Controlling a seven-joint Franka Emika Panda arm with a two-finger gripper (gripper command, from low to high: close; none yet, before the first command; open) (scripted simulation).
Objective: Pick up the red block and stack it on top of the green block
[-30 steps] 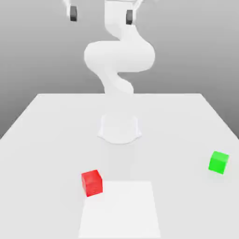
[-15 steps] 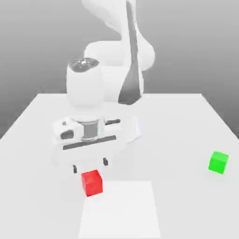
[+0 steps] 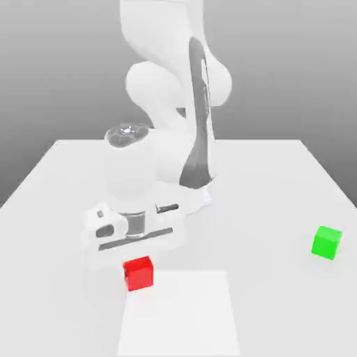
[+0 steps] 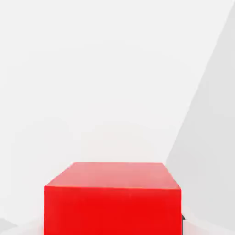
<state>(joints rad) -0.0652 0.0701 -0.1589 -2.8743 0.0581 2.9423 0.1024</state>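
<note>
Gripper (image 3: 137, 259) sits low over the red block (image 3: 139, 272) on the white table (image 3: 279, 188); its fingers are hidden, so I cannot tell their spread. Green block (image 3: 326, 242) rests well apart, toward the exterior view's right.

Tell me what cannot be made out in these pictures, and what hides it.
- Exterior view: the hand covers the upper part of the red block, so whether the jaws are open or shut cannot be told.
- Hand view: the frame's edge cuts off the red block's lower part; its contact with the table is unseen.
- Exterior view: the far faces of the green block are turned away.
</note>
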